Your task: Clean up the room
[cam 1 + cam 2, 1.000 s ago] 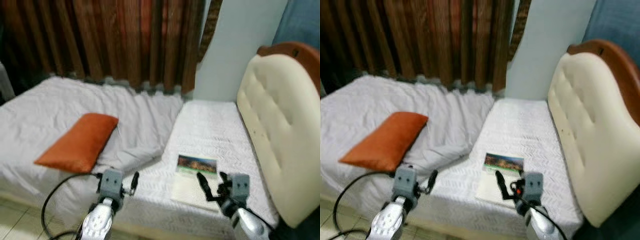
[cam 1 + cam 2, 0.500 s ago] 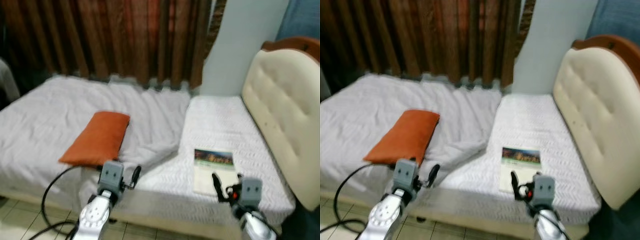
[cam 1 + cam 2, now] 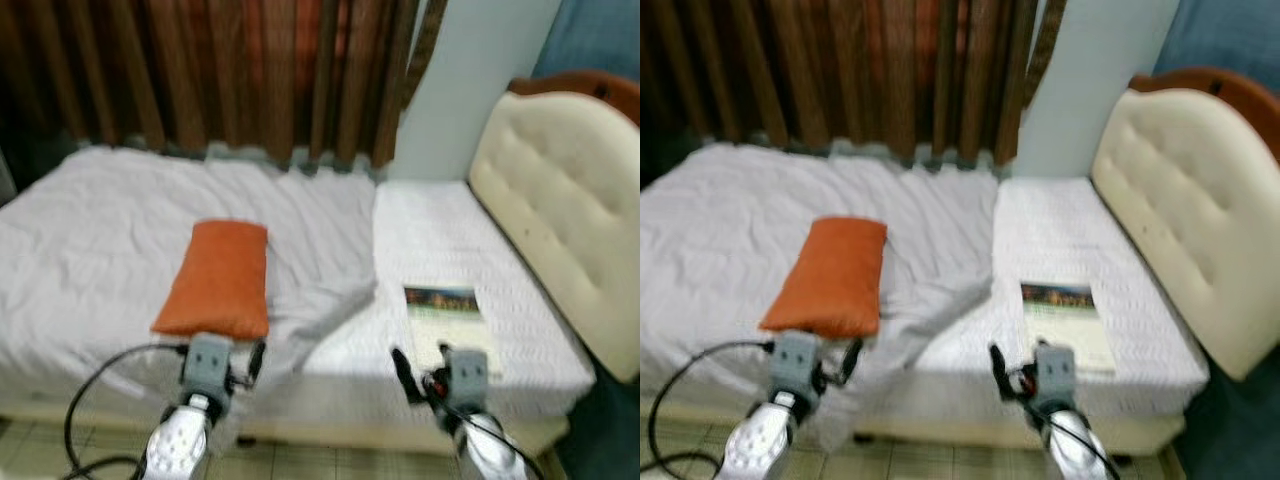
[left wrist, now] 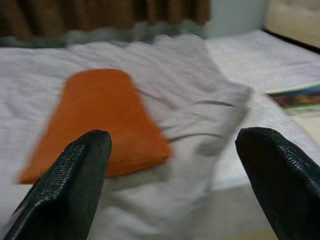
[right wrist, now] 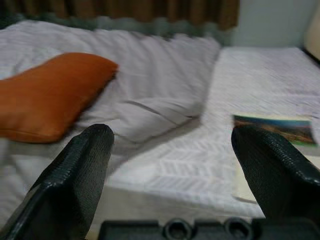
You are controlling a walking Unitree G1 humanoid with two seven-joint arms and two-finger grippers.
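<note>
Two grippers sit low in front of us at the near edge of the bed (image 3: 120, 230), both spread wide and holding nothing. Our left gripper (image 4: 170, 185) faces the orange pillow (image 3: 216, 279), which lies on the rumpled grey sheet (image 3: 300, 215). Our right gripper (image 5: 185, 175) hovers just short of the book (image 3: 447, 322), lying flat on the white mattress (image 3: 430, 240) near the cream headboard (image 3: 560, 200). Brown curtains (image 3: 220, 70) hang behind.

Head and wrists facing bed (image 3: 300, 200)
</note>
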